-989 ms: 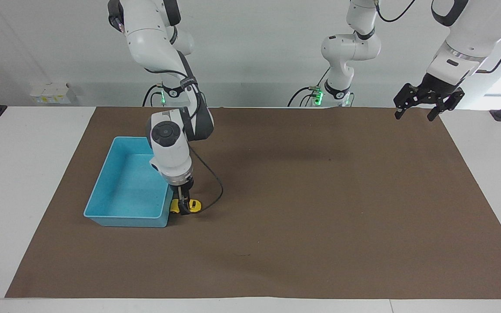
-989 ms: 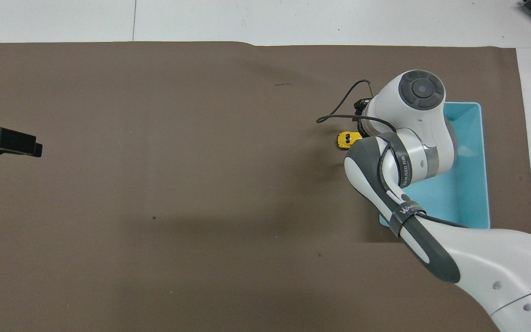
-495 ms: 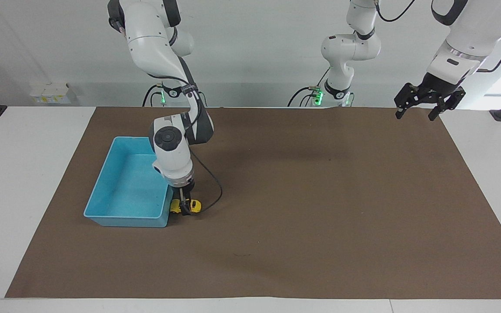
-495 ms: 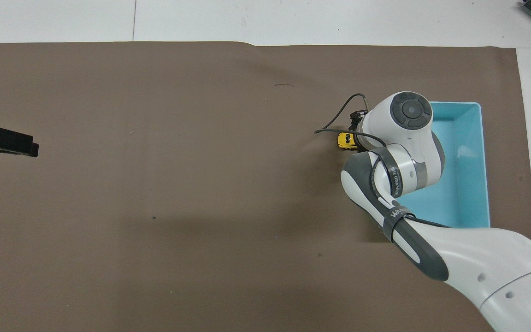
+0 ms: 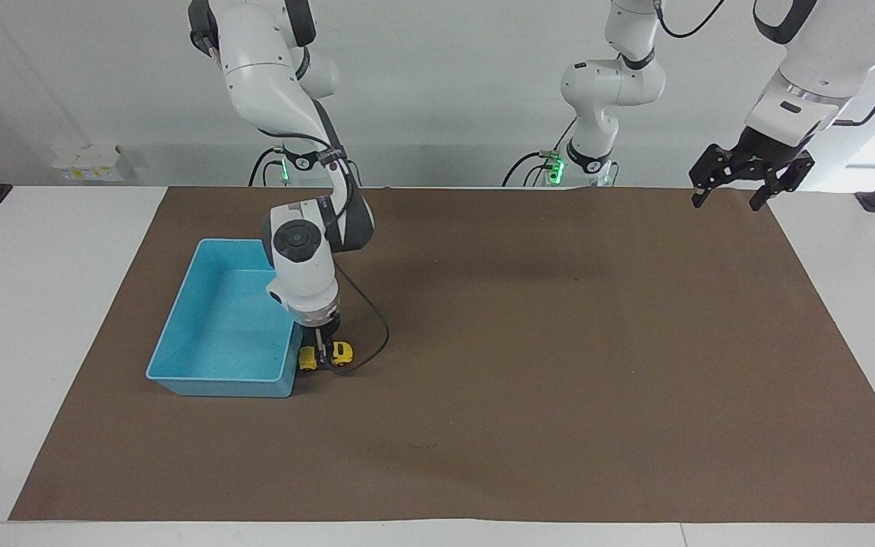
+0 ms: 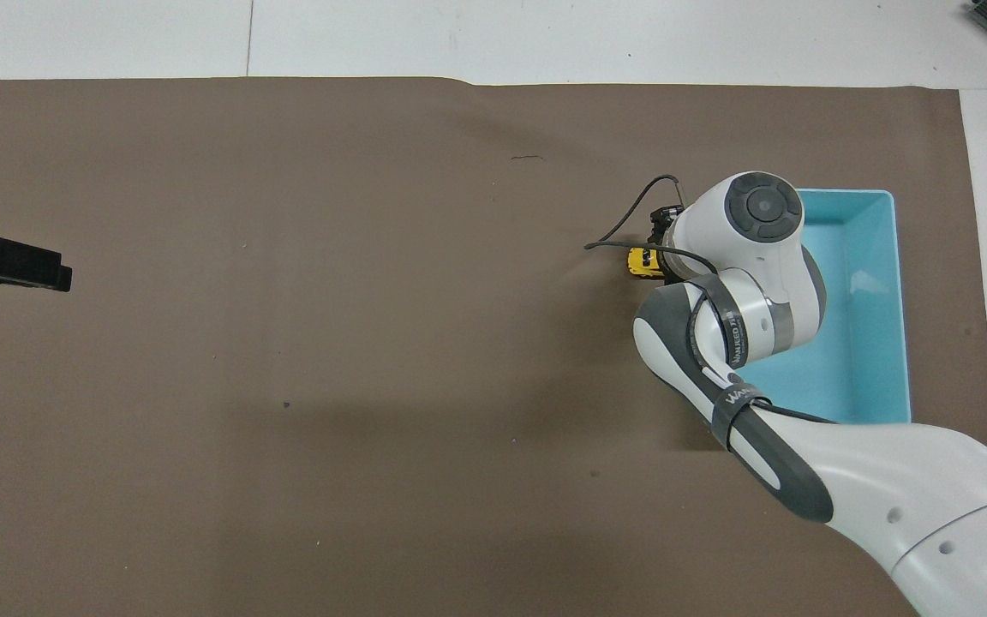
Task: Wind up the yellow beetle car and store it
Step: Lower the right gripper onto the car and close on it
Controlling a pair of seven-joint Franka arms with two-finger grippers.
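The yellow car (image 5: 339, 352), tiny, rounded and dark-windowed, is seen upright, side-on, on the brown mat (image 5: 529, 342), just beside the blue bin (image 5: 179, 338), clamped across its middle by the right pincer (image 5: 323, 358).

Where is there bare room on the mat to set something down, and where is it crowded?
The brown mat is bare from the yellow beetle car to the left arm's end, where the open left gripper waits over its left side. Crowded: the spot beside the blue bin, where the right gripper is shut on the car.
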